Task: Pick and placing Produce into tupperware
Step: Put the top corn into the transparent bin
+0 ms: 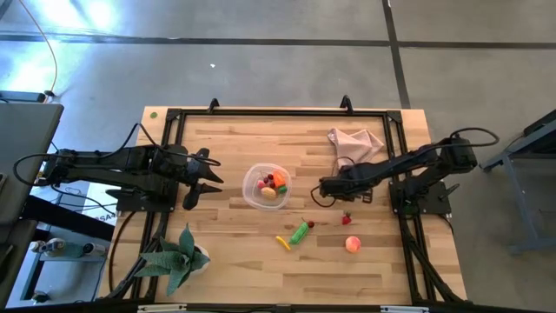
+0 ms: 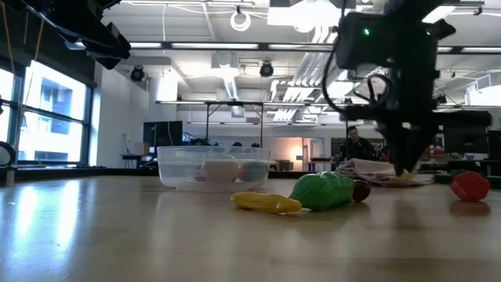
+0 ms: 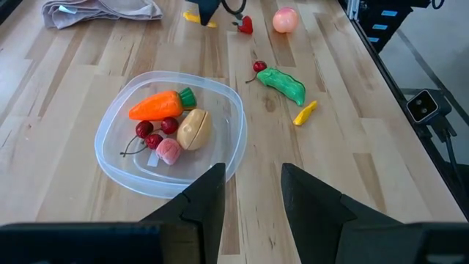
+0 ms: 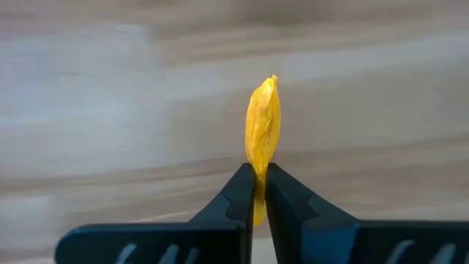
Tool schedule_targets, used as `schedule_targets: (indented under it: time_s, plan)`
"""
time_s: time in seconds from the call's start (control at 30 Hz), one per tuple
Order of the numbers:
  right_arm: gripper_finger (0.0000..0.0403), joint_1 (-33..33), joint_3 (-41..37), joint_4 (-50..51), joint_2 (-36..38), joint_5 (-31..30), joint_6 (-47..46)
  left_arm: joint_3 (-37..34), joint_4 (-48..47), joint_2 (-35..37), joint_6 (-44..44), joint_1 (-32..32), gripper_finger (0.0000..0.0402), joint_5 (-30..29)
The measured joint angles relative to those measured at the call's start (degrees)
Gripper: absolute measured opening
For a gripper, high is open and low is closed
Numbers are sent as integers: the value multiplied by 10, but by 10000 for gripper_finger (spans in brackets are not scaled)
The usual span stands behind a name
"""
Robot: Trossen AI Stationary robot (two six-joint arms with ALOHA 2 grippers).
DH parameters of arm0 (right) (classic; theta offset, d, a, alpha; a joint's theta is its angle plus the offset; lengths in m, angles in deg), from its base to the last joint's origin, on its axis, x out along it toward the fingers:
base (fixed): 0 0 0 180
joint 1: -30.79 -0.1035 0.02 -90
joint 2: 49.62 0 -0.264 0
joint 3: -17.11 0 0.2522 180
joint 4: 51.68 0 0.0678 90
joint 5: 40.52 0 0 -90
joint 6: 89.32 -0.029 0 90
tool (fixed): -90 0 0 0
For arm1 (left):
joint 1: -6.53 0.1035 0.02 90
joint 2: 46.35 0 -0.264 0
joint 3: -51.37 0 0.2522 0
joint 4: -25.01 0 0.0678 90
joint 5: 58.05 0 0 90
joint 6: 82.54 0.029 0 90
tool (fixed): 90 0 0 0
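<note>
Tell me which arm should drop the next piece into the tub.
Probably the right. The right gripper is already shut on a thin yellow piece, just right of the tupperware. The left gripper holds nothing and waits on the tub's other side.

An open-plan lab: polished concrete floor, ceiling strip lights, big windows.

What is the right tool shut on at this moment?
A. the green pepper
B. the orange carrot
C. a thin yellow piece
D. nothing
C. In the right wrist view the right tool is pinched on a thin yellow piece; the green pepper lies on the table and the orange carrot sits in the tupperware.
</note>
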Motion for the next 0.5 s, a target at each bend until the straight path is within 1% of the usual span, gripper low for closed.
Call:
schedule_targets:
  time_s: [0.1,0.17,0.3,0.5]
  plan:
    - [13,0,41,7,0,-37,32,0,0,0,0,0,122,0]
    - [13,0,75,7,0,-67,75,0,0,0,0,0,122,0]
    - [13,0,159,-3,0,-120,209,0,0,0,0,0,122,0]
    - [13,0,273,-62,-6,-185,384,0,0,0,0,0,122,0]
